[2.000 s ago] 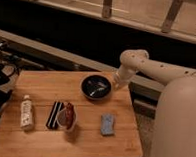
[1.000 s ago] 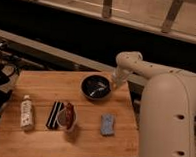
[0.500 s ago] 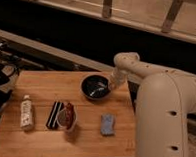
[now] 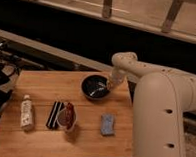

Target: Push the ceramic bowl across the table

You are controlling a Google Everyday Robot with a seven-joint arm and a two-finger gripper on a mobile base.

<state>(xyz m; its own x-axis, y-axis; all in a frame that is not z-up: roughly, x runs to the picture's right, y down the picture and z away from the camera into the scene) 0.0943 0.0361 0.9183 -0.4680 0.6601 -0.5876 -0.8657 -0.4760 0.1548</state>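
Note:
The ceramic bowl [image 4: 95, 87] is round, shallow and glossy black, and sits at the far right part of the wooden table [image 4: 43, 137]. My white arm reaches in from the right. My gripper [image 4: 110, 85] is at the bowl's right rim, touching or nearly touching it.
A small white cup [image 4: 66, 119] with reddish contents stands in the middle front, with a dark striped packet [image 4: 54, 114] beside it. A white bottle [image 4: 26, 111] lies at the left. A blue sponge [image 4: 107, 123] lies at the front right. A dark rail runs behind the table.
The arm has swung further in over the table's right side and the gripper has come down to the bowl's right rim. The bowl has shifted little, if at all.

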